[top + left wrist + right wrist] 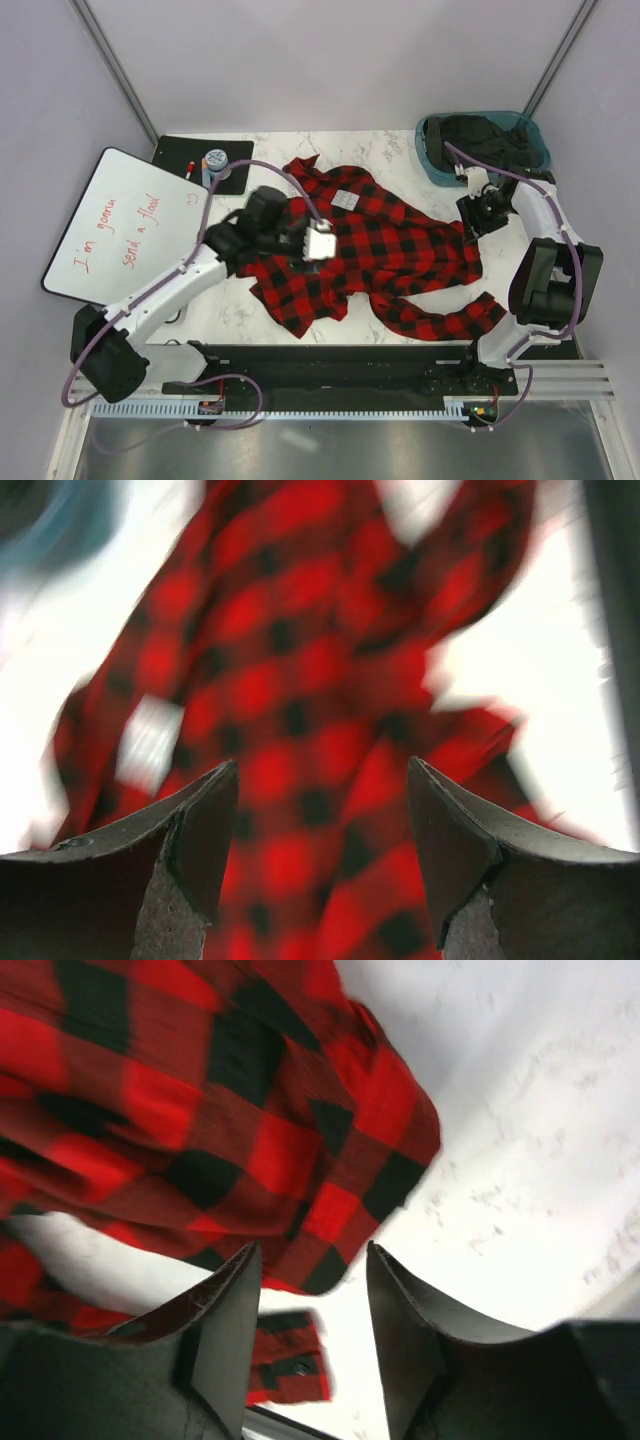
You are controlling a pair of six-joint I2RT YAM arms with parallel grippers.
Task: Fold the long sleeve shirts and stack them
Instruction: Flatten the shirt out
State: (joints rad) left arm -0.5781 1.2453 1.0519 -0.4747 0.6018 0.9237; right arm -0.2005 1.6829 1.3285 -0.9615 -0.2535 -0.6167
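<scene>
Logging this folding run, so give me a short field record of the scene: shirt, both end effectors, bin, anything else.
shirt: red-and-black checked, lying unfolded and rumpled on the table
left end effector: open, over the shirt, holding nothing
right end effector: open, at the shirt's right edge, holding nothing
bin: blue, back right, dark clothes inside
whiteboard: left side, red handwriting

Robotics lab, enclosed test cell. Marble-look counter (400,150) closed in by plain pale wall panels (330,60) behind and at both sides, metal struts (115,65) running to back corners of counter. Left arm (165,290) and right arm (545,270) bolted on black base plate (330,365) at near edge of counter, aluminium rail (330,408) just in front. Whiteboard (120,230) with red handwriting on left side of counter; teal bin (437,168) at back right corner.
</scene>
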